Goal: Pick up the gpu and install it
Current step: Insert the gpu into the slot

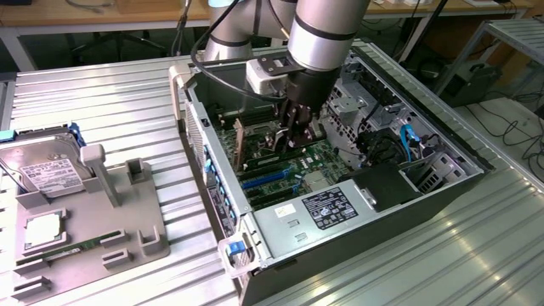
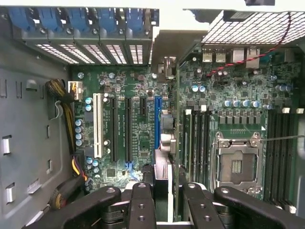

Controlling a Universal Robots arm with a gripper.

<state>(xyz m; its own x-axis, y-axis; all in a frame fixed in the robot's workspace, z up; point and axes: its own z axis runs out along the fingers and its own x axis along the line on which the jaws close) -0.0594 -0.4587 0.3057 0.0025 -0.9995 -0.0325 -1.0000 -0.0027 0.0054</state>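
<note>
1. Hand (image 1: 297,141) is mid-frame inside the case (image 1: 442,185), fingers pinched on the gpu's (image 2: 171,143) top edge.
2. Gpu stands edge-on above the blue slot (image 2: 157,124).
3. Looks light, stiff, fragile; grip the bare edges.

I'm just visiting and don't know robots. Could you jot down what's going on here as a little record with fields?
Setting: open computer case lying on a ribbed metal table
Arm: reaches down into the case
Gripper: closed on the gpu, a thin green card seen edge-on
Card position: upright, just above the motherboard, beside the blue slot
Seated or not: cannot tell
Elsewhere: grey parts holder at the exterior view's left with a hard drive and a memory stick
</note>
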